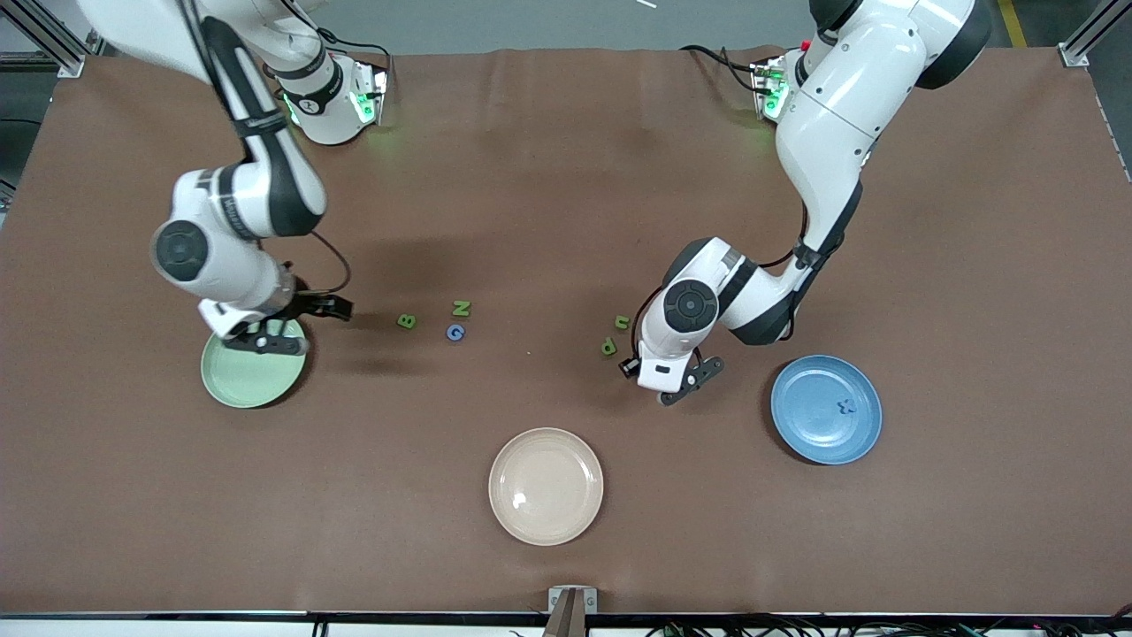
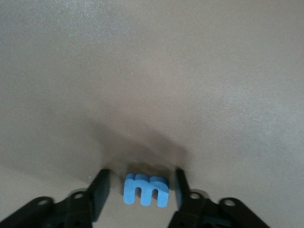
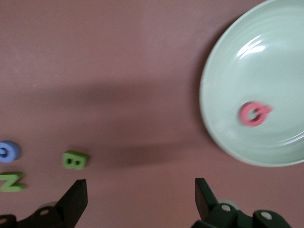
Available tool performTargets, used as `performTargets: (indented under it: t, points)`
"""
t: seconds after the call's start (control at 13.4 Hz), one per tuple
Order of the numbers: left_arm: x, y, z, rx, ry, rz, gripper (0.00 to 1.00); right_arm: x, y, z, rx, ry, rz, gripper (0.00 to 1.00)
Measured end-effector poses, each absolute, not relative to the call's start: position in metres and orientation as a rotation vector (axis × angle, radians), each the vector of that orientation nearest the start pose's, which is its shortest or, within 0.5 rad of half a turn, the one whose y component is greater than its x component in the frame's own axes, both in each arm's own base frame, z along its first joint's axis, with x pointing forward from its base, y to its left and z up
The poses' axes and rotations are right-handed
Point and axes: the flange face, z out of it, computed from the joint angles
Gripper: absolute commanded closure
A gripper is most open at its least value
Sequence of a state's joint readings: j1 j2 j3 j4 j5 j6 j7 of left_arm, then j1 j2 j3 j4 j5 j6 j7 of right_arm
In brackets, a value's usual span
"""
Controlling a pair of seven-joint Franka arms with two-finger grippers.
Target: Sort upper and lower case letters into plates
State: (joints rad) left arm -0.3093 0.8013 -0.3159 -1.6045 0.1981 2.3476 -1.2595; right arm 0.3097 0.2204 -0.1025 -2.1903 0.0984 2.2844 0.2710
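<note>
Now the left gripper [image 2: 140, 192] is low over the worktop [image 1: 566, 221], between the green letters and the blue plate [image 1: 826, 410]. Its jaws sit on each side of a small blue m [image 2: 146, 189] but do not touch it yet, so it holds nothing. I think it is about to pinch the m.

The right gripper [image 3: 140, 199] hangs over the edge of the mint plate [image 3: 266, 61], wide open and with nothing in it. A pink letter [image 3: 254, 114] lies in that plate. It looks like a big Q or G, but I cannot tell which. The blue plate has one dark blue letter [image 1: 846, 406] in it, too small to read.

A green B [image 1: 406, 321], a green N [image 1: 461, 308] and a blue G [image 1: 455, 333] lie on the worktop, between the two arms. Two more green letters [image 1: 614, 334] lie just beside the left arm. The cream plate [image 1: 546, 486] has nothing in it.

What could go wrong? The m is small and thin. If the jaws close a bit off, it could tip or pop out. The m could also go in the wrong plate, since at most one letter marks each. The left arm could bump the two green letters beside it when it swings to a plate.
</note>
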Motion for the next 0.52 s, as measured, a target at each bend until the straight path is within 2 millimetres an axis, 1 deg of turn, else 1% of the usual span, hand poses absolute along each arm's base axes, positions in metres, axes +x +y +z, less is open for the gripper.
performTargets:
  t: [0.07, 0.15, 0.37, 0.45, 0.52]
  points:
    - [0.578, -0.379, 0.175, -3.047, -0.914, 0.12, 0.91, 0.525, 0.133, 0.273, -3.113, 0.254, 0.188, 0.0]
    - [0.578, -0.38, 0.176, -3.048, -0.914, 0.119, 1.0, 0.522, 0.149, 0.269, -3.114, 0.3, 0.175, 0.0]
    - [0.58, -0.378, 0.177, -3.05, -0.917, 0.115, 1.0, 0.513, 0.184, 0.248, -3.117, 0.387, 0.146, 0.0]
    - [0.584, -0.375, 0.179, -3.053, -0.919, 0.106, 1.0, 0.51, 0.194, 0.238, -3.118, 0.402, 0.128, 0.0]
    - [0.593, -0.366, 0.185, -3.06, -0.922, 0.089, 1.0, 0.508, 0.202, 0.227, -3.12, 0.404, 0.113, 0.02]
